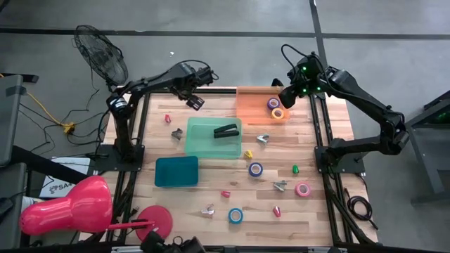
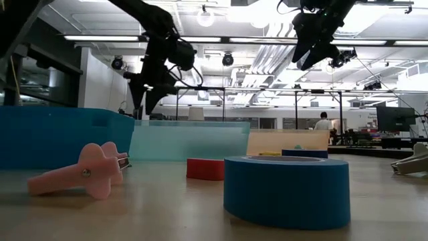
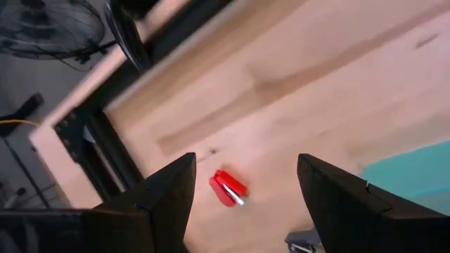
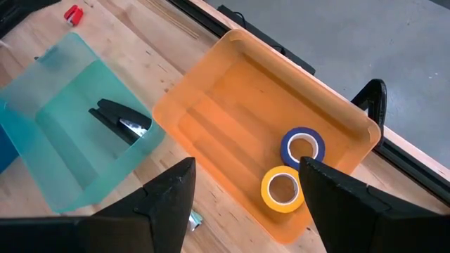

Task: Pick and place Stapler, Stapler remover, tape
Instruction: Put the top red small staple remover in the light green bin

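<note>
A black stapler (image 1: 226,131) lies in the clear green tray (image 1: 204,144). In the orange tray (image 1: 253,105) lie a purple-blue tape roll (image 4: 302,146) and a yellow one (image 4: 283,188). More tape rolls lie on the table: blue (image 1: 255,169), pink (image 1: 303,189) and blue (image 1: 235,215). Staple removers (image 1: 262,139) (image 1: 280,185) rest on the wood. My left gripper (image 1: 195,100) hangs open above the far left of the table, over a small red stapler (image 3: 228,188). My right gripper (image 4: 247,169) hovers open above the orange tray.
A dark teal tray (image 1: 176,171) sits near the table's left edge. Small red (image 1: 226,194), yellow (image 1: 248,153) and green (image 1: 295,169) pieces are scattered on the wood. In the low view a pink staple remover (image 2: 80,175) lies near the front. A fan (image 1: 102,53) stands beyond the far left corner.
</note>
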Action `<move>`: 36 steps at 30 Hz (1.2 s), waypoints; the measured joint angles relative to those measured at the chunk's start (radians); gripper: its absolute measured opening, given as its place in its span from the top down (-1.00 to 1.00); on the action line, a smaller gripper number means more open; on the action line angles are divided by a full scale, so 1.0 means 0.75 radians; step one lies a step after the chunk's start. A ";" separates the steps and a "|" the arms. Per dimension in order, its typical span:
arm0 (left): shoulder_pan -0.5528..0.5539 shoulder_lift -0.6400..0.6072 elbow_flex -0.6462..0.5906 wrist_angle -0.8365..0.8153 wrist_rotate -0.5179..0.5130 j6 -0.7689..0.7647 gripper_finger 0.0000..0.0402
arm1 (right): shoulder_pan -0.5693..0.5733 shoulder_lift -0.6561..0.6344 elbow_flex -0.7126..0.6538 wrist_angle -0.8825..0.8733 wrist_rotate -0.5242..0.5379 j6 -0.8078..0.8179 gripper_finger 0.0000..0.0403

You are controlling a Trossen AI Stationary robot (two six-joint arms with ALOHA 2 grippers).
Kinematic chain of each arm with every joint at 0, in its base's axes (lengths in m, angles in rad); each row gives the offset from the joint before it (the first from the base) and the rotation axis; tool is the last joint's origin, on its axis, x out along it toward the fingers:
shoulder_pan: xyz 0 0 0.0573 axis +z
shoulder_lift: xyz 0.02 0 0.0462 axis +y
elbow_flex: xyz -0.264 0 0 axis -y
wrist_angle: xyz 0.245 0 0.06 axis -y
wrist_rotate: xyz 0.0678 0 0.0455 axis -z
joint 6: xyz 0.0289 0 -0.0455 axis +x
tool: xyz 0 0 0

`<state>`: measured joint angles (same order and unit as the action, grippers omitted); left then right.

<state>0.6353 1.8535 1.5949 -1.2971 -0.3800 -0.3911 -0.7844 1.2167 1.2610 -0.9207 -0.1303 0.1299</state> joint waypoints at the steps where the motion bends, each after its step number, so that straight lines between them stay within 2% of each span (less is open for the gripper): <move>1: 0.000 -0.030 -0.055 0.032 0.011 -0.016 -0.21 | 0.000 0.000 0.000 -0.001 0.000 0.000 -0.22; 6: 0.014 -0.210 -0.335 0.236 0.039 -0.156 -0.21 | 0.000 0.000 0.000 0.000 0.004 0.000 -0.22; 12: 0.074 -0.380 -0.545 0.350 0.039 -0.402 -0.21 | 0.000 0.000 0.000 0.004 0.005 0.001 -0.22; 18: 0.114 -0.382 -0.701 0.395 0.038 -0.685 -0.21 | 0.000 0.000 0.000 0.006 0.005 0.003 -0.22; 23: 0.114 -0.378 -0.807 0.500 0.031 -0.809 -0.21 | 0.000 0.000 0.000 0.007 0.005 0.002 -0.22; 29: 0.117 -0.378 -0.892 0.645 0.041 -0.889 -0.21 | 0.000 0.000 0.000 0.007 0.005 0.002 -0.22; 36: 0.176 -0.378 -0.934 0.674 0.045 -0.932 -0.21 | 0.000 0.000 0.000 0.007 0.005 0.002 -0.22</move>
<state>0.7676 1.5701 0.8945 -0.7916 -0.3461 -1.0901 -0.7843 1.2167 1.2610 -0.9154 -0.1265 0.1310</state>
